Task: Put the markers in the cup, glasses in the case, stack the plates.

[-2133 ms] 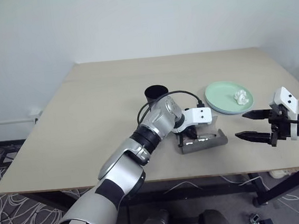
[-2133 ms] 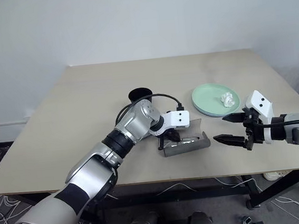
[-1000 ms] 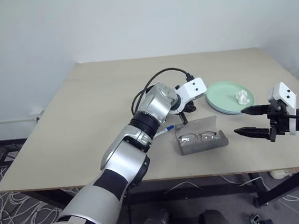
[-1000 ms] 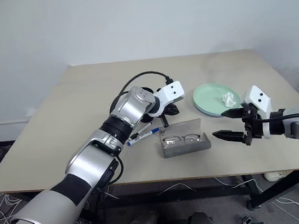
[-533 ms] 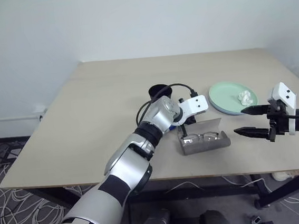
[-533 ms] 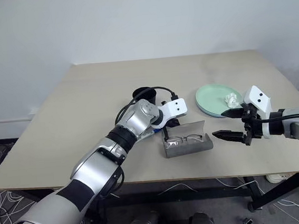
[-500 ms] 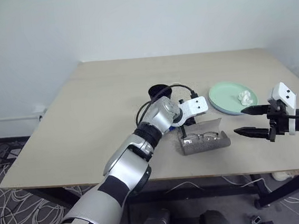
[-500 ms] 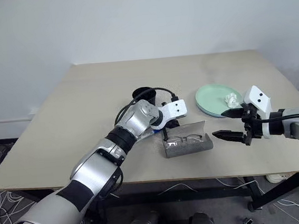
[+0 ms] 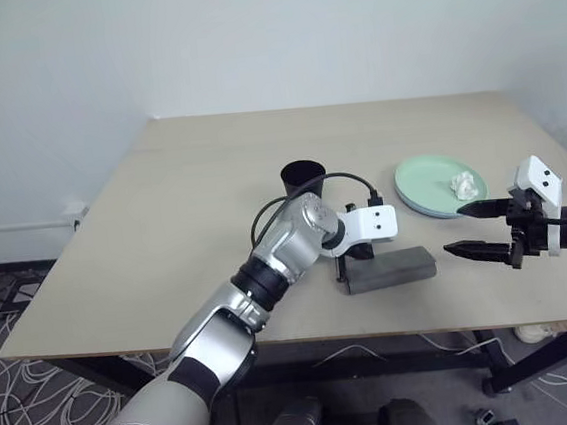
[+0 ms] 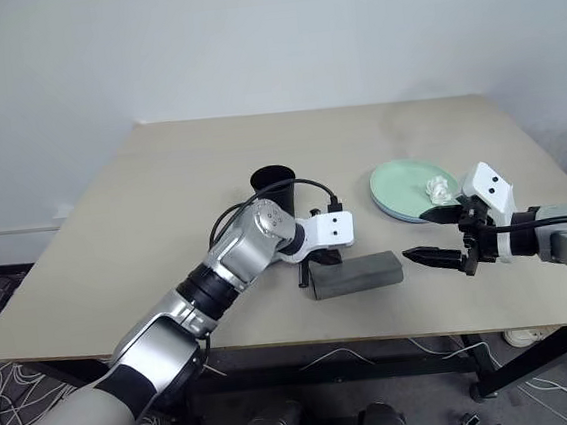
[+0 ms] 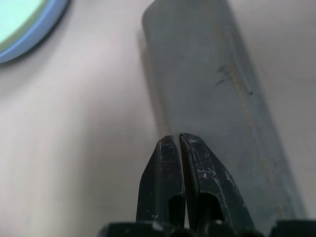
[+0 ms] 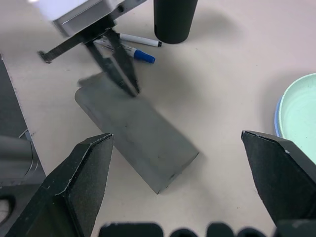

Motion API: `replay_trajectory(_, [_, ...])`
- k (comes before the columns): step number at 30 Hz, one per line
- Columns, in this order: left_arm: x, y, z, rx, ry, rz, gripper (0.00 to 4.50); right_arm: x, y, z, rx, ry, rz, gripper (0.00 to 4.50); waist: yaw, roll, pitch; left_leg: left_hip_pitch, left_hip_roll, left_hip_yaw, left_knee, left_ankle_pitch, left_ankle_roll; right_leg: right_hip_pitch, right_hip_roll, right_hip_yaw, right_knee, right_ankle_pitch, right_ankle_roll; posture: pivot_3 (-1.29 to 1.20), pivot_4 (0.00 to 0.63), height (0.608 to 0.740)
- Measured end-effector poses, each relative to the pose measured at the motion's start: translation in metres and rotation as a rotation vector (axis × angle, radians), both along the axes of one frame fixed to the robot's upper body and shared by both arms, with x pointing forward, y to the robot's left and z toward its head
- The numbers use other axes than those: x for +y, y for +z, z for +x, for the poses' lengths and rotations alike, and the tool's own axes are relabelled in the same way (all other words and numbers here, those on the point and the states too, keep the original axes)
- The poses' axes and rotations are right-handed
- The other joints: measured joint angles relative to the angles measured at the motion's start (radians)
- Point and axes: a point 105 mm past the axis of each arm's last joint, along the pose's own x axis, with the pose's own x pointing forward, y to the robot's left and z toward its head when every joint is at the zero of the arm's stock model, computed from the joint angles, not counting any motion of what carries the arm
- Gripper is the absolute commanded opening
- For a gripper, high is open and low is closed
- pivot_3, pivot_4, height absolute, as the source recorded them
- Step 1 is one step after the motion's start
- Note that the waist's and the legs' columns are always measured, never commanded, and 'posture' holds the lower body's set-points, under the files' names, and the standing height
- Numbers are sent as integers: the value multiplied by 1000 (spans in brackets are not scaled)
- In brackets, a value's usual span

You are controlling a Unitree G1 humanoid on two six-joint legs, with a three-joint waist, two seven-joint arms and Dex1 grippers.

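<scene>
The grey case lies shut on the table near the front edge, and the glasses are hidden. My left gripper is shut and empty, its tips down at the case's left end. The black cup stands upright just behind it. Two markers lie beside the cup, one with a blue cap and one with a black cap. The mint green plate sits at the right, with a light blue rim showing under it. My right gripper hovers open to the right of the case.
A crumpled white tissue rests on the green plate. The tan table spreads wide to the left and back. A white wall stands behind it. The left arm's black cable loops above the case.
The case's lid, open with the glasses showing inside, is now down. My left gripper has dropped and drawn back to the case's left end. The right gripper kept still.
</scene>
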Motion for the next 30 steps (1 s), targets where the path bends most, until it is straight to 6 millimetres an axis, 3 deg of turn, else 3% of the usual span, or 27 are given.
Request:
replay_trajectory(13, [14,2,-4,9,71,-32,93,2,-1,4,4,7,0,4500,0,0,0,1,0,0,0,0,0,-1,1,2,0,2,-2,0,0,692])
replay_trajectory(21, [72,20,25,-50,220,-52,93,3,-1,8,-4,12,-5,4500,0,1,0,2,0,0,-1,0,0,-1,2,3,0,2,-3,0,0,692])
replay_trajectory(24, [81,21,29,-53,237,-51,93,4,-2,10,-1,13,1,4500,3,1,0,2,-1,0,-1,0,0,-1,1,3,0,2,-3,0,0,692])
replay_trajectory(27, [83,19,28,-11,222,-55,624,6,-3,10,2,25,4,4500,4,1,0,2,-1,0,-1,0,0,-1,1,4,0,2,-3,0,0,692])
replay_trajectory(30, [111,17,35,58,285,-33,1623,6,-2,11,-2,26,5,4500,0,1,0,2,-1,-1,-1,0,0,-4,3,5,0,3,-4,0,0,692])
